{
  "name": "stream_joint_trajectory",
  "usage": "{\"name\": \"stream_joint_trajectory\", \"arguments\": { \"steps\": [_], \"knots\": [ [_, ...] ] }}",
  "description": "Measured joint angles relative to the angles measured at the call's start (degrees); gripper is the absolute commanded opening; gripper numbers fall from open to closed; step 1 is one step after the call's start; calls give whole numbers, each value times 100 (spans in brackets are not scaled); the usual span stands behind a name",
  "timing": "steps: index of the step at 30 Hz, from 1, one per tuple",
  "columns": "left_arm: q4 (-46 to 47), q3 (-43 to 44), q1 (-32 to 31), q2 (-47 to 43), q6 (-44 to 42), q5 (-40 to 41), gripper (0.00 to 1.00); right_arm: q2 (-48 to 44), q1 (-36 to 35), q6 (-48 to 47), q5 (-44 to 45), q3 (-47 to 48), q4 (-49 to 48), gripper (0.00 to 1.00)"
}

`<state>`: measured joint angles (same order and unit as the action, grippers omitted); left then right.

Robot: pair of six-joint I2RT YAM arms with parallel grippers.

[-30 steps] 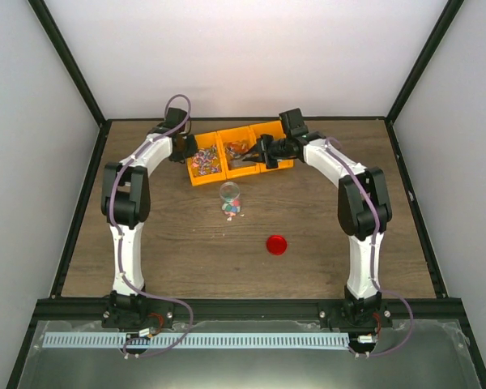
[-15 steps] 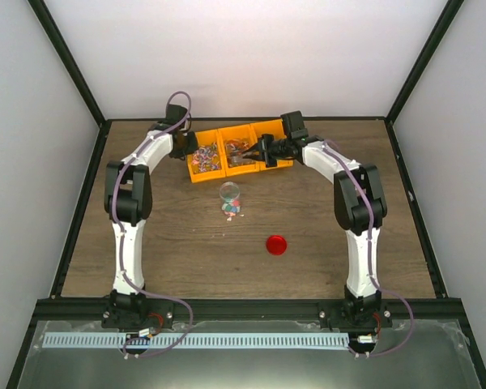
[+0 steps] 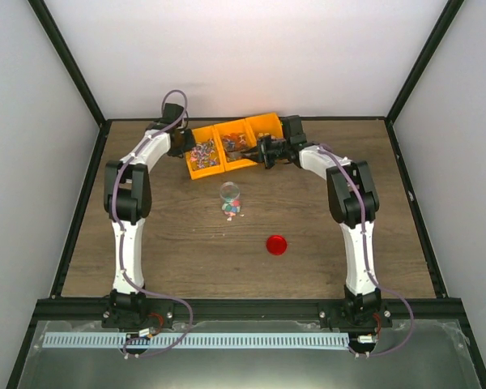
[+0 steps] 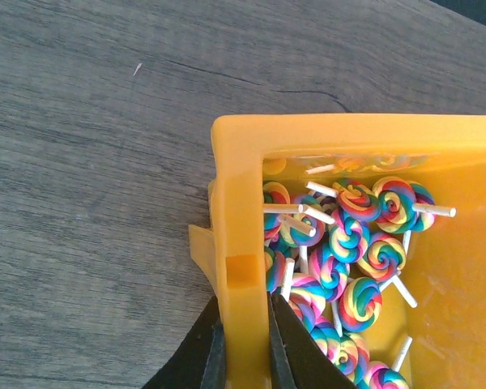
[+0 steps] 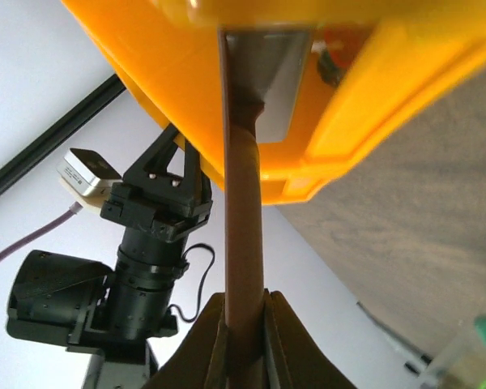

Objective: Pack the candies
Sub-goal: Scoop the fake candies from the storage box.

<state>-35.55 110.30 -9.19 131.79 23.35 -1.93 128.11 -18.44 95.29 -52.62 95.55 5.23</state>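
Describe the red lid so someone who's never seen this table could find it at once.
On the wooden table, start at the orange bins at the far end and come toward the near edge, past the small clear jar with candies scattered by it. The red lid lies alone on bare wood, nearer and rightward. It's the only flat, solid red disc.

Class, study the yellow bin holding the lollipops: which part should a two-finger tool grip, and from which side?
The end wall of the yellow bin, from above. It is thin and upright, so one finger slips inside and one outside. The left tool clamps it just so.
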Motion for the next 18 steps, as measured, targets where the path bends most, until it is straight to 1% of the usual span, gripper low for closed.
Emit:
{"name": "stream_joint_trajectory", "arguments": {
  "steps": [6, 11, 18],
  "knots": [
    [17, 2, 28, 7, 66, -7, 4, 116, -13, -645, 37, -293, -470, 1],
    [15, 7, 26, 9, 59, -39, 4, -92, -52, -599, 210, -479, -522, 1],
    [15, 7, 26, 11, 42, -90, 4, -83, -92, -393, 273, -525, -715, 1]
  ]
}}
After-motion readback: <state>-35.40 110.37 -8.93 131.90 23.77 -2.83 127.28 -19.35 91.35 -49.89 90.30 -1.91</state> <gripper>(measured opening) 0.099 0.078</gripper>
